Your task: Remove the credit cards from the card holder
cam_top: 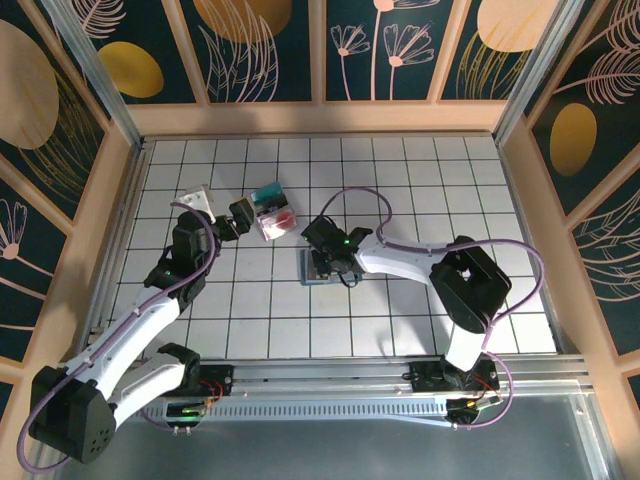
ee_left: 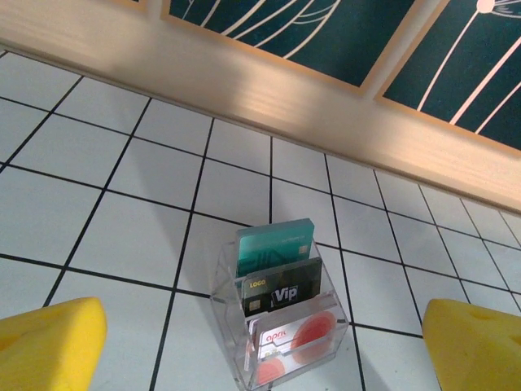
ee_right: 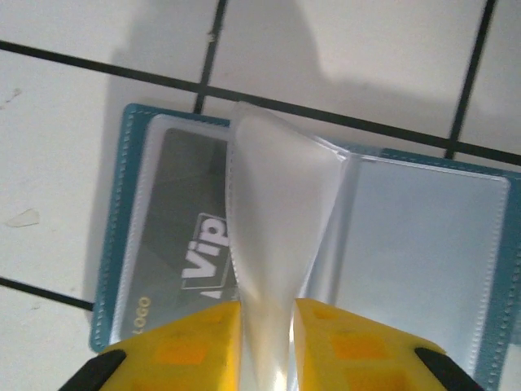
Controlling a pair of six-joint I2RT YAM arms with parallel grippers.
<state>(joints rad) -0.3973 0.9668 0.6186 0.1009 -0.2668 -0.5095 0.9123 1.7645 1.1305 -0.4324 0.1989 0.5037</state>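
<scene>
The card holder (ee_right: 114,236) lies open on the tiles, teal-edged, with clear pockets. Its left pocket holds a black "Vip" credit card (ee_right: 175,236); the right pocket (ee_right: 423,244) looks empty. My right gripper (ee_right: 267,346) is opening around a clear middle pocket leaf (ee_right: 273,236), which stands up between the yellow fingers. From above, the right gripper (cam_top: 335,262) sits over the card holder (cam_top: 312,275). My left gripper (cam_top: 222,208) is open and faces a clear stand (ee_left: 236,326) holding a teal card (ee_left: 273,248), a black card (ee_left: 285,289) and a red-and-white card (ee_left: 301,338).
The clear stand (cam_top: 272,210) sits up and to the left of the card holder, about two tiles away. A wooden wall (ee_left: 326,106) runs close behind the stand. Open white tiles lie to the right of and in front of the card holder.
</scene>
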